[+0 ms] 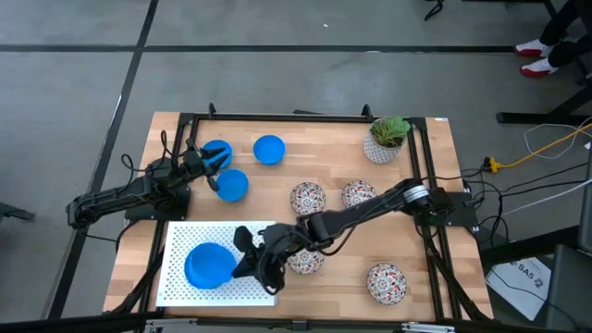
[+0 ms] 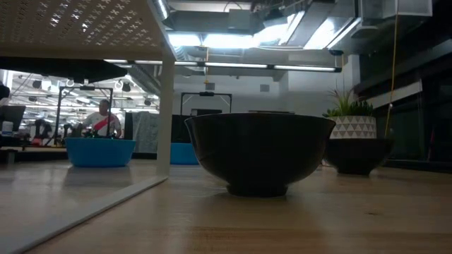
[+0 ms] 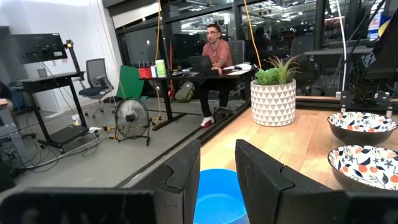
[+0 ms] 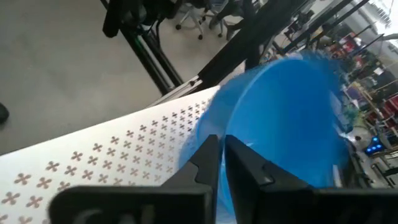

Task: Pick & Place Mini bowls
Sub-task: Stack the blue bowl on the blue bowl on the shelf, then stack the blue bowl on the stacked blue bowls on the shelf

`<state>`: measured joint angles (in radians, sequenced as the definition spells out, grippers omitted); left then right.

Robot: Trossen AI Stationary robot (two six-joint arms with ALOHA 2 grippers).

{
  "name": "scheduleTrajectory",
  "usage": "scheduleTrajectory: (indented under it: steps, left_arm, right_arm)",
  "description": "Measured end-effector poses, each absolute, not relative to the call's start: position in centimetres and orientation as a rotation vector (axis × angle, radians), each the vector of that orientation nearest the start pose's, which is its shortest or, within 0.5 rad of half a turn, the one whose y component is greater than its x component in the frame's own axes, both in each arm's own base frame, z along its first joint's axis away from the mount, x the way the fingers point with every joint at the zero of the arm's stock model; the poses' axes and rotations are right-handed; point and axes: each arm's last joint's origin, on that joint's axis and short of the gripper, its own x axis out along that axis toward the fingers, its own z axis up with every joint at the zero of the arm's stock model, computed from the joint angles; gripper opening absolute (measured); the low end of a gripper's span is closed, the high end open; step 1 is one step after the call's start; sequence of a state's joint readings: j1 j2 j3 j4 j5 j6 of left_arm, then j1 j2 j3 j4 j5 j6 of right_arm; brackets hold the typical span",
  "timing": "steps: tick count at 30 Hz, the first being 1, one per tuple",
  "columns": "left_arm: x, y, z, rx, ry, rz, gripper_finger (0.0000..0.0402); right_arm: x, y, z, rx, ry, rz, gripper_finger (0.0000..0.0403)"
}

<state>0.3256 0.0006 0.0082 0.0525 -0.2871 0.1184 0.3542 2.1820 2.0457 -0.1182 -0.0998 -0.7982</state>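
Four plain blue mini bowls show in the high view. One [image 1: 211, 266] sits on a white perforated board, with my right gripper [image 1: 245, 254] shut on it. The other three [image 1: 215, 153] [image 1: 268, 148] [image 1: 231, 185] stand on the table's far left part. Four floral bowls [image 1: 308, 197] [image 1: 359, 194] [image 1: 305, 259] [image 1: 387, 282] rest on the wood to the right. My left gripper [image 1: 209, 165] is open, level, over the far-left blue bowl. Its wrist view shows blue bowl [image 3: 217, 193] in the gap between its fingers [image 3: 186, 180]; whether they touch it does not show. My right gripper [image 4: 222, 143] pinches the blue bowl's rim [image 4: 231, 115] on the side toward the table's right, one finger inside the bowl and one outside. It comes slanting down from the right. The bowl is above the white board [image 4: 93, 155]; whether it rests on it I cannot tell.
A white pot with a green plant [image 1: 387, 139] stands at the far right corner. The perforated board [image 1: 176, 240] stands raised on legs at the near left, as the low view shows [image 2: 78, 25]. A dark frame runs along the table edges. People sit beyond the table.
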Motion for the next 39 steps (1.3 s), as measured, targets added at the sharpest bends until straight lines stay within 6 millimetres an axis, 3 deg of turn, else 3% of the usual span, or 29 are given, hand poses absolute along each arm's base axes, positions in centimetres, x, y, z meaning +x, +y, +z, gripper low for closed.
scheduleTrajectory:
  steps: [8,14,24,32,39]
  left_arm:
    - [8.8,3.8,17.1,0.116,-0.024,0.615,0.0098]
    - [8.8,3.8,17.1,0.116,-0.025,0.615,0.0098]
    - [8.8,3.8,17.1,0.116,-0.024,0.615,0.0098]
    - [8.8,3.8,17.1,0.116,-0.024,0.615,0.0098]
    - [8.8,3.8,17.1,0.116,-0.025,0.615,0.0098]
  right_arm:
    - [48.4,18.1,32.1,-0.813,0.064,0.523,0.0060]
    - [48.5,17.8,32.4,-0.820,0.081,0.392,0.0076]
    - [47.2,17.2,33.8,-0.618,0.199,0.373,0.0073]
    - [45.4,15.7,35.6,-0.492,0.313,0.355,0.0079]
    - [44.6,13.5,35.6,-0.441,0.471,0.244,0.0118]
